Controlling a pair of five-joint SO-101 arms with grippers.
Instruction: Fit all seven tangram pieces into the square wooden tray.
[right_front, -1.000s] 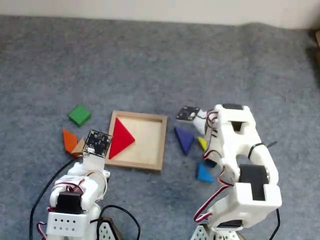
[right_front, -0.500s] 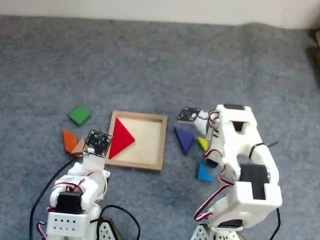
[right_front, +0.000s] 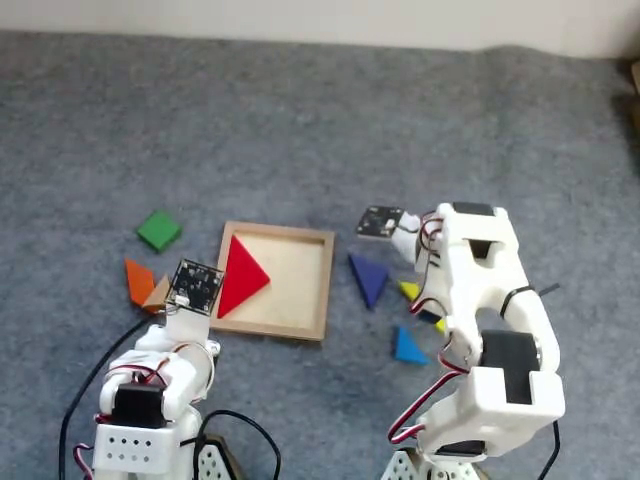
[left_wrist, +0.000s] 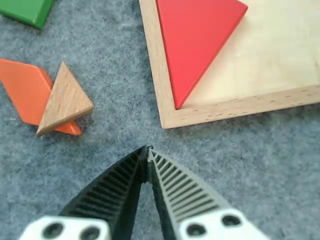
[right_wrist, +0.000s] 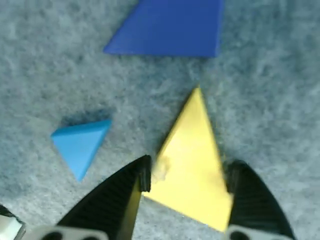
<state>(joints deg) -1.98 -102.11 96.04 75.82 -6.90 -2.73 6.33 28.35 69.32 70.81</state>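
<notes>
The bench (right_front: 300, 120) is being covered throughout by grey, felt-like fabric with a mottled nap. A pale strip (right_front: 300, 18) is being seen along its far edge. Soft, even light is being cast; only faint shadows are being thrown.

**One overhead camera, two wrist cameras**

The high view looks steeply down on the bench (right_front: 300, 120). Each wrist view faces down at close range: left over a corner of the tray (left_wrist: 240, 106), right over the yellow triangle (right_wrist: 192, 160), both spots mid-frame in the high view.
</notes>
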